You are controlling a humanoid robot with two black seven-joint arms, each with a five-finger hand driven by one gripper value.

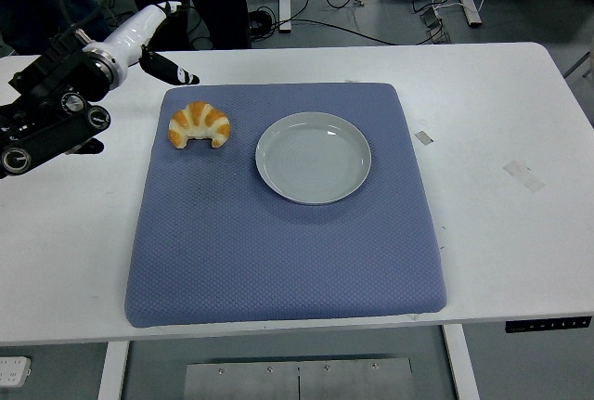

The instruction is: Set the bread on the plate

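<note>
White table point(520, 103) is carrying a blue mat point(278, 251) that is taking up most of the middle; everything relevant is sitting on the mat's far half. Left arm point(46, 112) is reaching in from the left edge above the table's far-left part, its black wrist joints stacking toward the camera. Grey plate point(314, 158) is sitting empty right of the bread, just beside it but not touching. Bread point(199, 124), a croissant, is lying flat near the mat's far-left corner with its horns pointing toward the near edge. Left hand point(153, 40) is hovering up and left of the croissant, near it but apart, holding nothing; fingers point(176, 71) are looking extended rather than curled, though the hand is small and foreshortened here so the exact spread is hard to call. Right arm is not showing. Judging the step as approach-to-grasp, with nothing placed yet. To do it well: be bringing the hand down over the thick arched back of the croissant, not the thin horns, thumb opposing fingers across the arch; be squeezing lightly since pastry is likely crushing or flaking; be lifting clear of the mat before traversing right so the plate rim is not getting bumped; be releasing low over the plate's centre.
</note>
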